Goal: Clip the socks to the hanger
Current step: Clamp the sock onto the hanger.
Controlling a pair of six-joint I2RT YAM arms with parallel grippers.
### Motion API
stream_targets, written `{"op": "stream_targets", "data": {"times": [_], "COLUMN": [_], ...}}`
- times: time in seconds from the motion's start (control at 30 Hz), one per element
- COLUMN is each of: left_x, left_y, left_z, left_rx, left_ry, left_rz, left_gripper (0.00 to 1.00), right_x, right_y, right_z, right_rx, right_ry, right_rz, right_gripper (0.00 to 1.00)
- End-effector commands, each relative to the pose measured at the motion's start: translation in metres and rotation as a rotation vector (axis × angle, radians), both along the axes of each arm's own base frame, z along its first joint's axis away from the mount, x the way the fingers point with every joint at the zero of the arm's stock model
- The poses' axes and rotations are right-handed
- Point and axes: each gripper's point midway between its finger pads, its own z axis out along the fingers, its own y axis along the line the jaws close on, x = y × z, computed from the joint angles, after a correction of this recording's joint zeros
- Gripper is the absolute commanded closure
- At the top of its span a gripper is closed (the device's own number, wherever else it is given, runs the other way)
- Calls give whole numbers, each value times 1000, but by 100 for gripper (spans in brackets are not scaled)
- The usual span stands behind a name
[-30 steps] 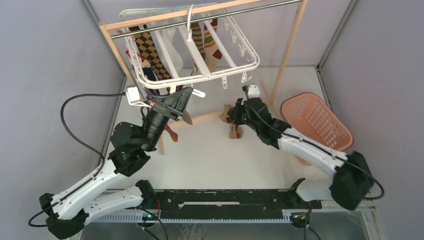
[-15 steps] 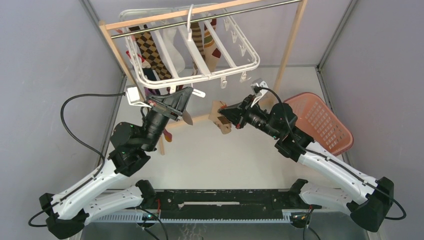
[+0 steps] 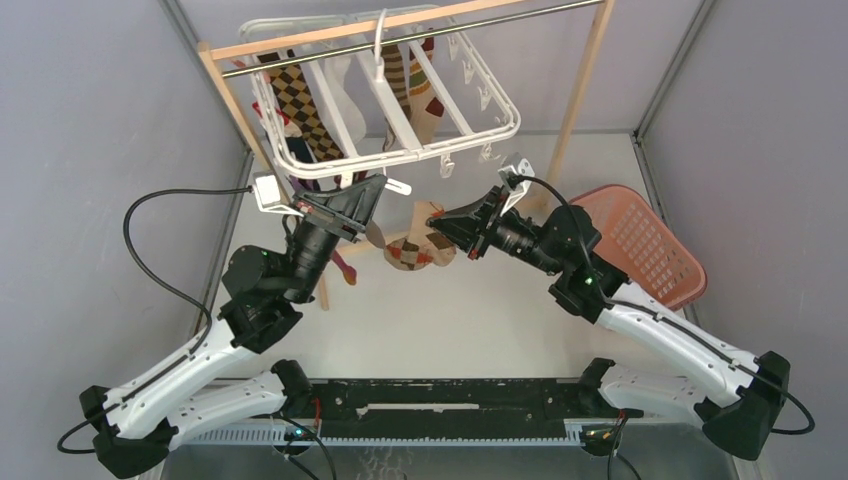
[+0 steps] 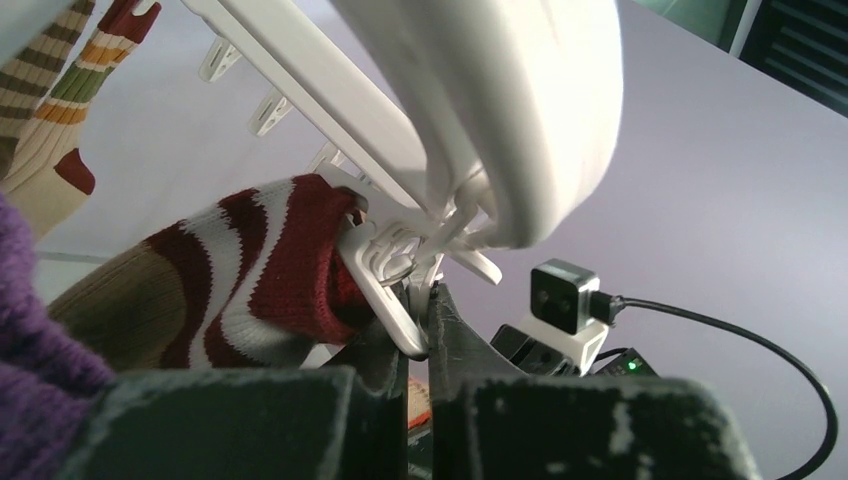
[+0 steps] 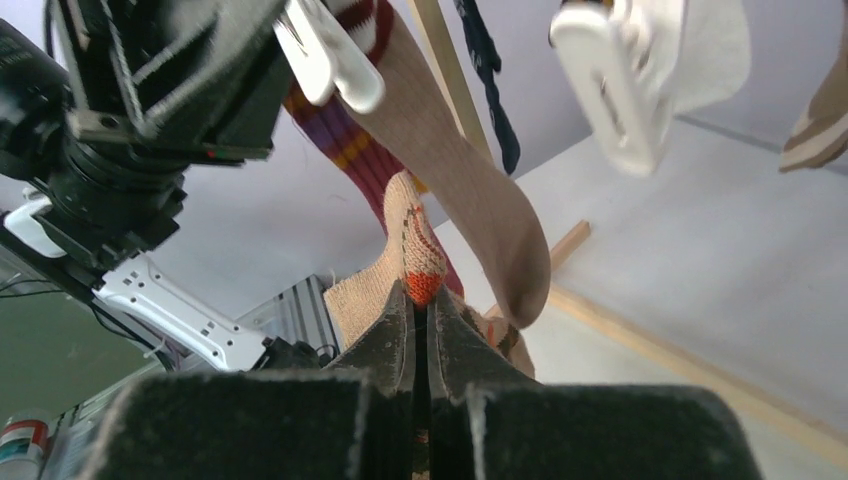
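Observation:
The white hanger (image 3: 440, 148) hangs from the rod with several socks clipped on, among them a brown argyle sock (image 3: 300, 100) and a striped sock (image 3: 418, 92). My left gripper (image 3: 376, 192) is raised at the frame's near edge. In the left wrist view it (image 4: 425, 322) is shut on a white clip (image 4: 395, 290), next to a dark red and white cuffed sock (image 4: 260, 275). My right gripper (image 3: 440, 224) is shut on a tan patterned sock (image 3: 408, 252) that dangles just right of the left gripper. The right wrist view shows that gripper (image 5: 422, 296) pinching the sock's orange-red patch (image 5: 422, 282).
A pink slotted basket (image 3: 640, 240) stands at the right. The wooden rack's upright (image 3: 578, 100) and floor bar (image 3: 430, 232) stand behind the grippers. A purple sock (image 4: 40, 400) and a hanging tan sock (image 5: 470, 190) crowd the clip. Grey walls close in on both sides.
My right arm has swung up and left, carrying the tan sock toward the left gripper; the sock now dangles further left. The left arm has stayed put.

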Motion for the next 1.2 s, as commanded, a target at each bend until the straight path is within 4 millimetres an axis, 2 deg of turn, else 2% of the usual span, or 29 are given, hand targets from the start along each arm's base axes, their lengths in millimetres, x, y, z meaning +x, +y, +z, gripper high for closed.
{"op": "stream_targets", "data": {"times": [0.0,0.43,1.17], "left_x": [-3,-4,0], "left_y": [-9,-5,-9], "left_z": [-20,-20,-25], "left_rx": [76,82,105], "left_ry": [6,1,8], "left_rz": [-33,-25,-15], "left_gripper": [100,100,100], "right_x": [-4,15,9], "right_y": [-3,1,-4], "right_z": [54,69,100], "right_rx": [67,53,111], "right_ry": [-143,-196,-256], "right_rz": [-3,-37,-12], "right_gripper": [100,100,100]}}
